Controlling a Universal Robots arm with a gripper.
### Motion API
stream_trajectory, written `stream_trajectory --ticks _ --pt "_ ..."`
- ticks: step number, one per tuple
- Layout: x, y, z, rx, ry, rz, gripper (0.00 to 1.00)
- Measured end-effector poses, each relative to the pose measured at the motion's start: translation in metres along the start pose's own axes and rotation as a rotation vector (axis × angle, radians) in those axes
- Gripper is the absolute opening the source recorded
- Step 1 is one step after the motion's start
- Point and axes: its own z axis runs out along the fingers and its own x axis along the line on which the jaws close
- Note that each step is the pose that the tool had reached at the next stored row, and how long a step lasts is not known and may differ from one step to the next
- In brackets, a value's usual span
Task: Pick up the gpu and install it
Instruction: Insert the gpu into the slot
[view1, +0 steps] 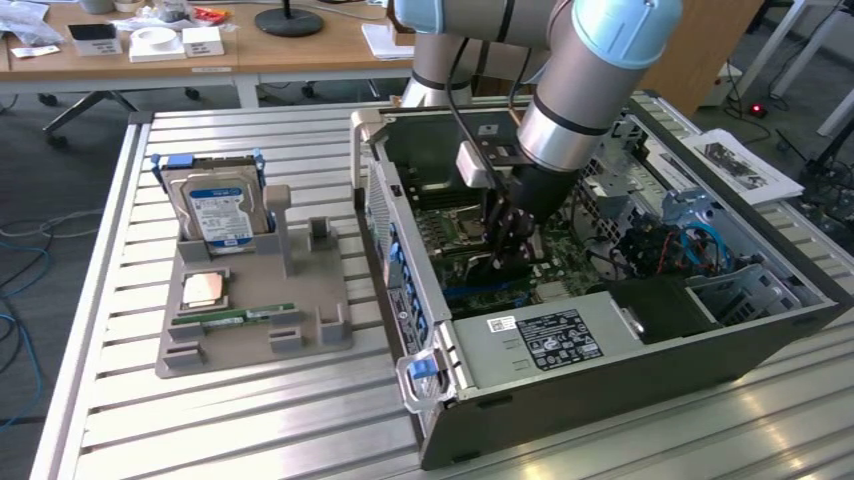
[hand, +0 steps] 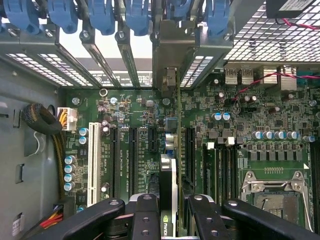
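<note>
My gripper (view1: 509, 250) reaches down into the open computer case (view1: 747, 330), over the motherboard. In the wrist view the gripper (hand: 168, 220) is shut on the gpu (hand: 170, 175), a thin card seen edge-on between the two black fingers (hand: 145, 215). The card runs lengthwise along the motherboard's expansion slots (hand: 134, 155). Its silvery end bracket (hand: 172, 55) stands against the case's rear slot openings, beside the blue clips (hand: 137, 15). Whether the card's edge is seated in a slot I cannot tell.
A grey parts tray (view1: 254, 330) on the slatted table at the exterior view's left holds a blue-labelled hard drive (view1: 220, 215), a processor (view1: 204, 290) and a green memory stick (view1: 234, 316). Inside the case are the processor socket (hand: 272, 185), cables (hand: 47, 120) and a power supply (view1: 554, 335).
</note>
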Motion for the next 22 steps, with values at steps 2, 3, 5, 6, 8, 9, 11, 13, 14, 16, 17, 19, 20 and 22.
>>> stream_trajectory --ticks 2,3,5,6,8,9,11,13,14,16,17,19,20,22 --pt "0.0 0.0 0.0002 0.0 -0.0001 0.0 0.27" --pt "0.0 0.0 0.0005 0.0 -0.0003 0.001 0.27" --pt "0.0 -0.0001 0.0009 0.0002 -0.0008 0.005 0.27" --pt "0.0 -0.0001 0.0009 0.0002 -0.0007 0.006 0.27" --pt "0.0 -0.0001 0.001 0.0002 -0.0008 0.006 0.27" --pt "0.0 -0.0002 0.0012 0.0002 -0.0009 0.006 0.27" --pt "0.0 -0.0002 0.0015 0.0003 -0.0009 0.006 0.27" --pt "0.0 -0.0002 0.0016 0.0002 -0.0009 0.006 0.27" --pt "0.0 -0.0002 0.0016 0.0001 -0.0008 0.006 0.27" --pt "0.0 -0.0003 0.0016 0.0002 -0.0009 0.006 0.27" --pt "0.0 -0.0002 0.0016 0.0002 -0.0009 0.006 0.27" --pt "0.0 -0.0002 0.0016 0.0001 -0.0008 0.006 0.27" --pt "0.0 -0.0003 0.0016 0.0002 -0.0009 0.006 0.27" --pt "0.0 -0.0002 0.0016 0.0002 -0.001 0.006 0.27"
